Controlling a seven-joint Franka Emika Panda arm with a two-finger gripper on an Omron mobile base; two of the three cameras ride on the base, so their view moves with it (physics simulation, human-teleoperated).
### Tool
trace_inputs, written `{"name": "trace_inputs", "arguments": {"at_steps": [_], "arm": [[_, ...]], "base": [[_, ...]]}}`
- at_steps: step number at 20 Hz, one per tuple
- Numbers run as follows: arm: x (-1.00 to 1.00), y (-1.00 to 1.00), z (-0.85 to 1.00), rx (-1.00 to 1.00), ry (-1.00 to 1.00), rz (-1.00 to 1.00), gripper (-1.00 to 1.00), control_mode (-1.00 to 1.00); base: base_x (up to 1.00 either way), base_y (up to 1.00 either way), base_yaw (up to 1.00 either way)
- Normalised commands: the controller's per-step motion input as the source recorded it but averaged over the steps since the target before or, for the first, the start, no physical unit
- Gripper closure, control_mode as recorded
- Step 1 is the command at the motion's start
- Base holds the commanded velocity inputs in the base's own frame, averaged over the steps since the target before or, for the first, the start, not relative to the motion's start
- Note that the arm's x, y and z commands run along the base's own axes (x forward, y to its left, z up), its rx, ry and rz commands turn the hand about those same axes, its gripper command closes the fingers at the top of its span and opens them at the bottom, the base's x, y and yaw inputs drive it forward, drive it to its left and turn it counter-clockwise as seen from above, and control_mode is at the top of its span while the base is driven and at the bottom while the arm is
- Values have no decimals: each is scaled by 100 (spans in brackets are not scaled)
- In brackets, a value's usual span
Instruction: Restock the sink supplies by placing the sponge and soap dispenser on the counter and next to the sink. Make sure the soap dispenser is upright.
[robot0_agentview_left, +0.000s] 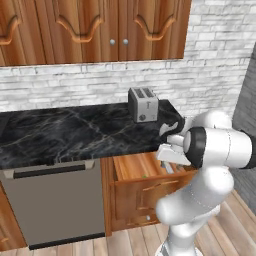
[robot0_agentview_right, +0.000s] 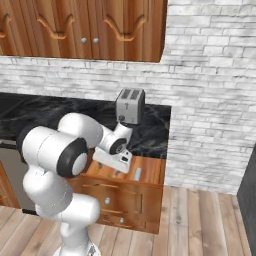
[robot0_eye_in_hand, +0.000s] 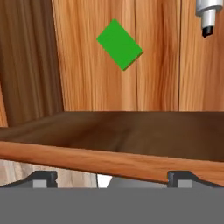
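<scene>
Sponge (robot0_eye_in_hand: 119, 43) lies flat on the open drawer (robot0_eye_in_hand: 109, 162) floor, straight ahead of the fingers (robot0_eye_in_hand: 112, 177), corners diagonal. Dispenser (robot0_eye_in_hand: 208, 15) lies at the drawer's right edge. Fingers wide, empty.

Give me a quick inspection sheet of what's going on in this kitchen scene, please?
Surface: black marble counter on wooden cabinets, carrying a toaster.
Job's things: green sponge lies flat on the floor of the open drawer; soap dispenser lies on its side in the same drawer, apart from the sponge.
Clutter: silver toaster near the counter's right end.
Grippers: gripper poised above the drawer's front edge, holding nothing; fingertips spread wide.
Cables: nothing seen.
Surroundings: white brick wall, wooden upper cabinets, dishwasher under the counter, wood plank floor.
</scene>
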Motion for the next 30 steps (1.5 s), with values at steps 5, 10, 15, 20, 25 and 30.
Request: {"name": "trace_inputs", "arguments": {"at_steps": [5,10,15,20,25,30], "arm": [[63,0,-49,1,27,4,-100,-100],[29,0,-58,0,23,11,-100,-100],[-19,0,-56,0,15,14,-100,-100],[-80,0,-26,0,6,8,-100,-100],[-100,0,-4,0,0,2,-100,-100],[-100,-3,1,0,-3,0,-100,-100]], "base": [[0,0,0],[0,0,0],[0,0,0],[0,0,0],[0,0,0],[0,0,0]]}}
